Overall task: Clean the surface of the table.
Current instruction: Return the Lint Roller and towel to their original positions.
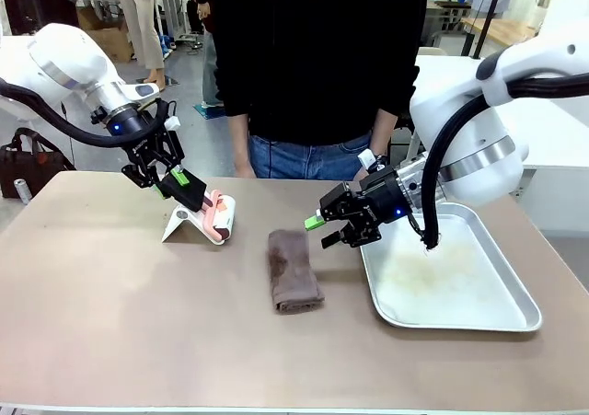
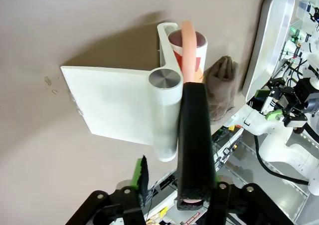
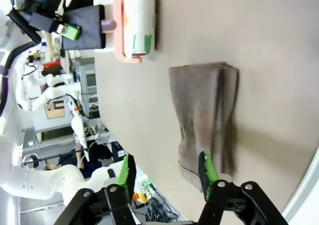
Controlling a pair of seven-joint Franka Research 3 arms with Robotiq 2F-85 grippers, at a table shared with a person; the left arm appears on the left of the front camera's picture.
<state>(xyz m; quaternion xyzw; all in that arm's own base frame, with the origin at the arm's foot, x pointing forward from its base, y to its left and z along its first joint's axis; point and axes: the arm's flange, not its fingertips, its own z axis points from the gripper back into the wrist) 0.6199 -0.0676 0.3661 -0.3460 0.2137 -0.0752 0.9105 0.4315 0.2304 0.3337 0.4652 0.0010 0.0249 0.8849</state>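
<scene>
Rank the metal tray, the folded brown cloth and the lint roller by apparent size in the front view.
1. Metal tray, clearly largest.
2. Folded brown cloth.
3. Lint roller, partly hidden by the left gripper, so its ranking below the cloth is less sure.

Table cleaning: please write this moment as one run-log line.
left gripper: around lint roller handle | right gripper: open, empty, beside cloth | cloth: folded on table
</scene>
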